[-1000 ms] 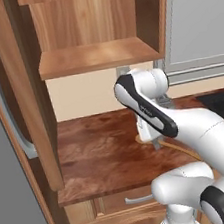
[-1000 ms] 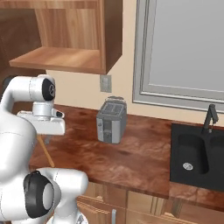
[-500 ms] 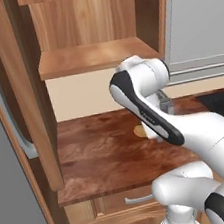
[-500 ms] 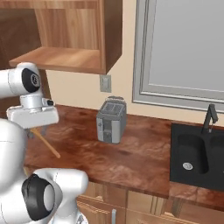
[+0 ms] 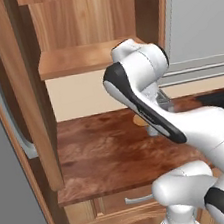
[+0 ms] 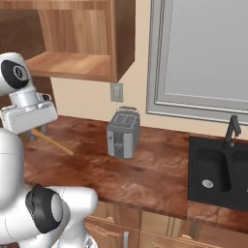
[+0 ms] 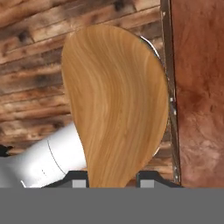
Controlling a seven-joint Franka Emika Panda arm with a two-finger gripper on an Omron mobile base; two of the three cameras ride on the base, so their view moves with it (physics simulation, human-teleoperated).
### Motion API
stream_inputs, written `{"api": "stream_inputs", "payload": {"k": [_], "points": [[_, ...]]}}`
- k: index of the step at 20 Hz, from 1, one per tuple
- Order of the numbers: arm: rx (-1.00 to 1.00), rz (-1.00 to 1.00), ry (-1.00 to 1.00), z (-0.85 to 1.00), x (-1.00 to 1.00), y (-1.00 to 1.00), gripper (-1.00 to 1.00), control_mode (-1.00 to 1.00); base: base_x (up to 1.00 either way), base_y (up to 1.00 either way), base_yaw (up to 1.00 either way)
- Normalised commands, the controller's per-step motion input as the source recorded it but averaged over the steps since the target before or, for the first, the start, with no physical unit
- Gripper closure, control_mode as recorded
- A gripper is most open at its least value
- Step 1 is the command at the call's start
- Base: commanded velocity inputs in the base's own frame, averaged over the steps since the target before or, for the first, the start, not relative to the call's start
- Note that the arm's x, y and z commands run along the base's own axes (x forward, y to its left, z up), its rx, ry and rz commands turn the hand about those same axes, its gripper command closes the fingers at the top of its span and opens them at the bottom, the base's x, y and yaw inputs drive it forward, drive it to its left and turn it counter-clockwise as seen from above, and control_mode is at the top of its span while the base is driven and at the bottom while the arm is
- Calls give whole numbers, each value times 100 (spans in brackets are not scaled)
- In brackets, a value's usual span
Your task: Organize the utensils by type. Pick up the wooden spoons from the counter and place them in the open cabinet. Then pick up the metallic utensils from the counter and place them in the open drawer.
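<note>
My gripper (image 7: 112,181) is shut on an orange-brown wooden spoon (image 7: 116,105), whose broad bowl stands up between the two fingertips in the hand view. From the right base view the gripper (image 6: 30,127) hangs above the left end of the counter (image 6: 145,169), and the spoon's thin handle (image 6: 53,143) slants down to the right, off the surface. A bit of the spoon (image 5: 141,121) peeks from behind the arm in the left base view. The open cabinet (image 5: 83,57) with its pale shelf is above and to the left. The metallic utensils and the open drawer are out of view.
The cabinet door (image 5: 23,96) with a grey bar handle stands open at the left. A small grey appliance (image 6: 123,133) sits mid-counter under a wall outlet (image 6: 116,92). A black sink (image 6: 218,169) with a faucet (image 6: 232,131) lies right. Drawer fronts (image 5: 127,203) run below the counter edge.
The gripper has carried the wooden spoon up and to the left, away from the counter surface and closer to the cabinet. The grip stays the same.
</note>
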Motion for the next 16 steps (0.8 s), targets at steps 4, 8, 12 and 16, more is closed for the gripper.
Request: {"api": "stream_inputs", "payload": {"k": [4,8,12,16], "points": [[0,20,-12,46,-6,0,100,-100,0,0,0],[0,16,-11,38,-3,0,100,-100,0,0,0],[0,15,-9,38,0,0,100,-100,0,0,0],[0,23,-23,32,0,-2,100,-100,0,0,0]]}}
